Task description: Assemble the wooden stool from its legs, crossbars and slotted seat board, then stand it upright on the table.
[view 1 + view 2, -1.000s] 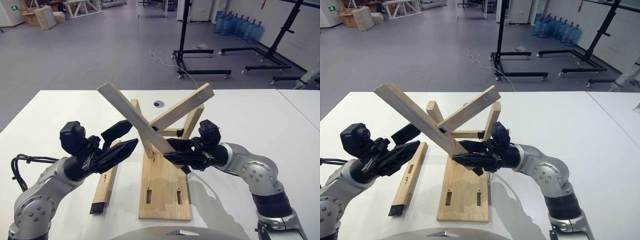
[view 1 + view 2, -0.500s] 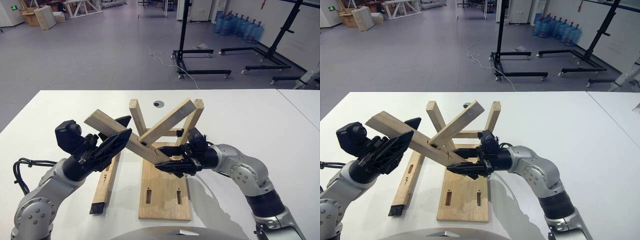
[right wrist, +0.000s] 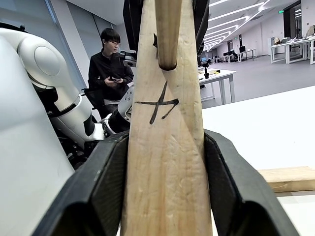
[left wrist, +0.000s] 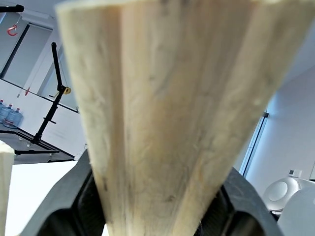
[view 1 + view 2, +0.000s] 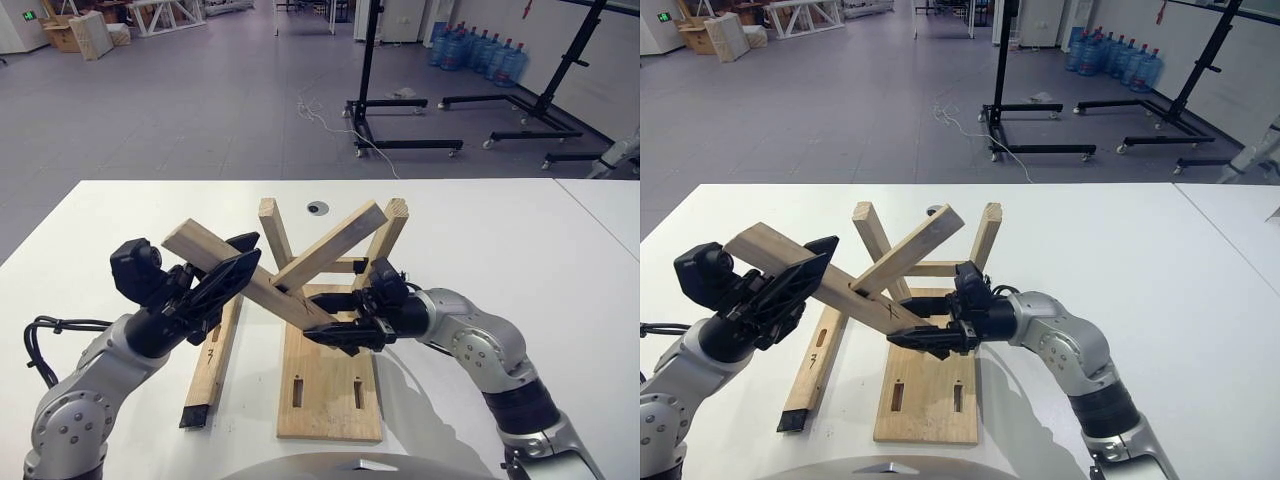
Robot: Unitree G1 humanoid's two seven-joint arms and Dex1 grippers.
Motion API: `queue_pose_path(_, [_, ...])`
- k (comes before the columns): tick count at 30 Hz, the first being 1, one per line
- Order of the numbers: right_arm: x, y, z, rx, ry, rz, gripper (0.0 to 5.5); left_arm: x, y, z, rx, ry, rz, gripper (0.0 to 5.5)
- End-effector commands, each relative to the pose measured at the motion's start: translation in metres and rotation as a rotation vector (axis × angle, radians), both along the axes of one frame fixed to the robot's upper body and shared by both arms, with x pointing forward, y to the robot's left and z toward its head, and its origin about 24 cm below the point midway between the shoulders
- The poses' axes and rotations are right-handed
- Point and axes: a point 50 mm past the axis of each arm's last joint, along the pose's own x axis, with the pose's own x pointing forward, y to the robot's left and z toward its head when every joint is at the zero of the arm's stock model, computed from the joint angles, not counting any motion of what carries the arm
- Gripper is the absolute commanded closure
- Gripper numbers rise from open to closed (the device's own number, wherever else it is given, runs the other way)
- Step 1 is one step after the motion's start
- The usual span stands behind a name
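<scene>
Both arms are on one leg point(image 5: 268, 290): the left gripper point(image 5: 238, 262) is clamped on its raised left end, and the right gripper point(image 5: 325, 325) is clamped on its low end, just above the seat board point(image 5: 325, 400) lying flat on the table point(image 5: 520, 240). A crossbar sticks out from it. The danger, I'd say, is that the low end hangs farther back than the open slots point(image 5: 297, 391). Pressing down here could jam it on bare board or wrench the crossbar joint.

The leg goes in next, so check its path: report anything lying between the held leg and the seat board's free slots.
Nothing visible lies between. The held leg, clamped by left gripper and right gripper, hangs above the seat board; both near slots are uncovered.
</scene>
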Motion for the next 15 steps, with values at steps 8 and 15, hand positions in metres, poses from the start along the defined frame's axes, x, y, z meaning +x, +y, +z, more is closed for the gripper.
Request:
queue_pose_path(8, [0.008,-0.008,0.003,0.009,0.045,-0.106,2.81,0.009,0.011,0.000,-0.039,-0.009,0.071,3.40])
queue_pose_path(15, [-0.003,-0.043,0.011,-0.018,0.131,-0.097,1.98,0.010,0.038,0.002,-0.023,-0.052,0.188,3.44])
